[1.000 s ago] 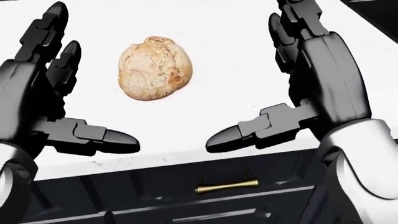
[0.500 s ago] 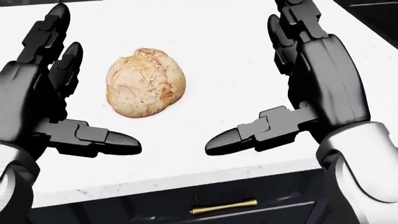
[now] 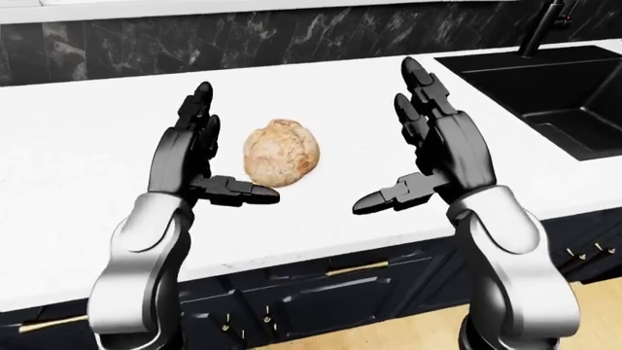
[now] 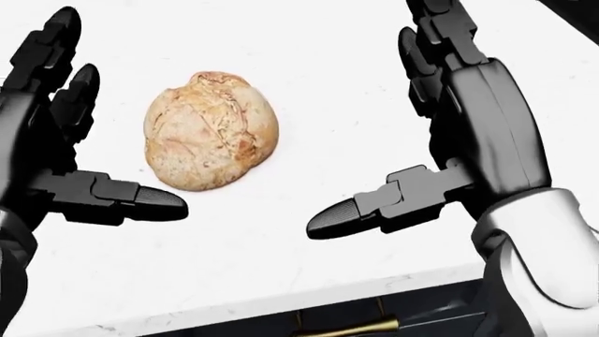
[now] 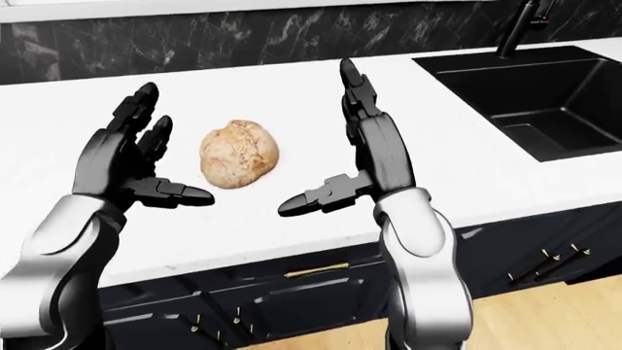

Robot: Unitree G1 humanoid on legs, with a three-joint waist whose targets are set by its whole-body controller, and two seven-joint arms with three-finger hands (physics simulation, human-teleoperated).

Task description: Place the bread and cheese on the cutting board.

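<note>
I held both robot hands spread-fingered: the round, crusty brown bread loaf (image 4: 211, 130) lay on the white bench (image 4: 328, 91) just beside my left robot hand (image 4: 47, 140), the right robot hand (image 4: 449, 133) farther off.

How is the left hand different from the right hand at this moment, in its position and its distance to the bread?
The left hand stands close beside the bread, its thumb reaching just under the loaf, while the right hand stands clearly farther off, with bare counter between it and the bread. In the left-eye view, the right hand's fingertips reach higher than the left hand's. Both hands are open, palms facing each other, thumbs pointing inward, and neither touches the bread.
</note>
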